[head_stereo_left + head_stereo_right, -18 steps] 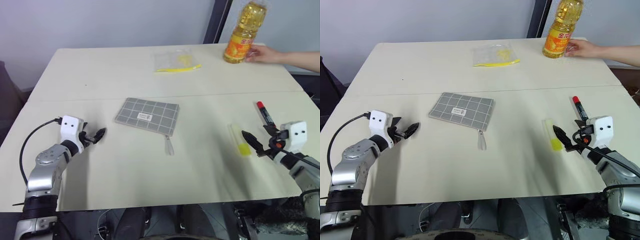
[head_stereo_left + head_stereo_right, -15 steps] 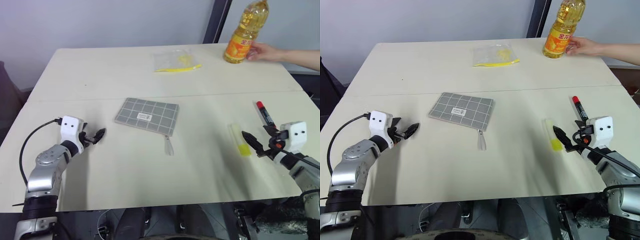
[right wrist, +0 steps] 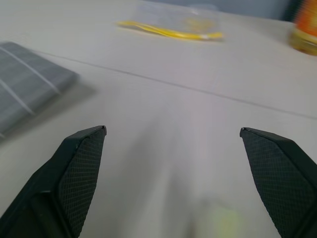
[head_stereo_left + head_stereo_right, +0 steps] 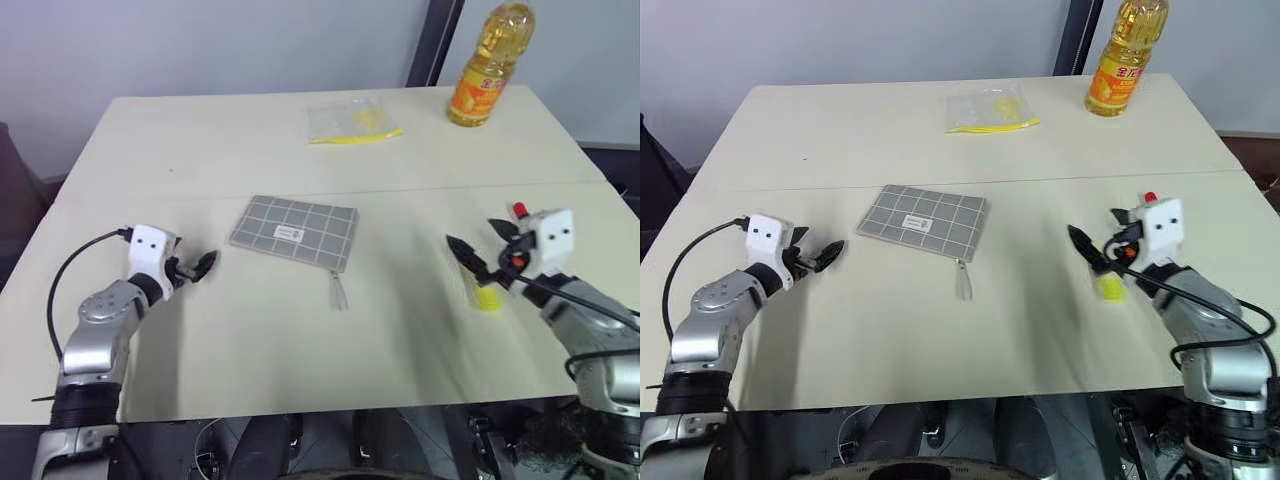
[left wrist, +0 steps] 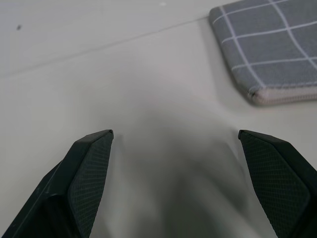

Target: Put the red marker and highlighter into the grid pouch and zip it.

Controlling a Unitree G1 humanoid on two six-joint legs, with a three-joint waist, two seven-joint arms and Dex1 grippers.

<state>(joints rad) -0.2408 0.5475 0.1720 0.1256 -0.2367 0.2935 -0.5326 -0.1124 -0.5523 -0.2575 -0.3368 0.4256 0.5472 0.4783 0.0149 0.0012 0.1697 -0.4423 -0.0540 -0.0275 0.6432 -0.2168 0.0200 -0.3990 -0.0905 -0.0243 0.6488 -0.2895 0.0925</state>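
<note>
The grey grid pouch lies flat at mid-table, its zipper pull cord trailing toward me. My left gripper hovers open just left of the pouch; the left wrist view shows the pouch corner beyond its spread fingers. My right gripper is open, raised above the yellow highlighter, which lies on the table partly under it. The red marker is mostly hidden behind the right hand, with its red cap peeking out. The right wrist view shows the pouch ahead.
A clear plastic bag with a yellow strip lies at the back centre. An oil bottle stands at the back right corner. A seam crosses the tabletop, which has open room in front of the pouch.
My right gripper has lifted and swung left, now above the highlighter and covering most of the marker. The person's hand has left the bottle. The left gripper has barely moved.
</note>
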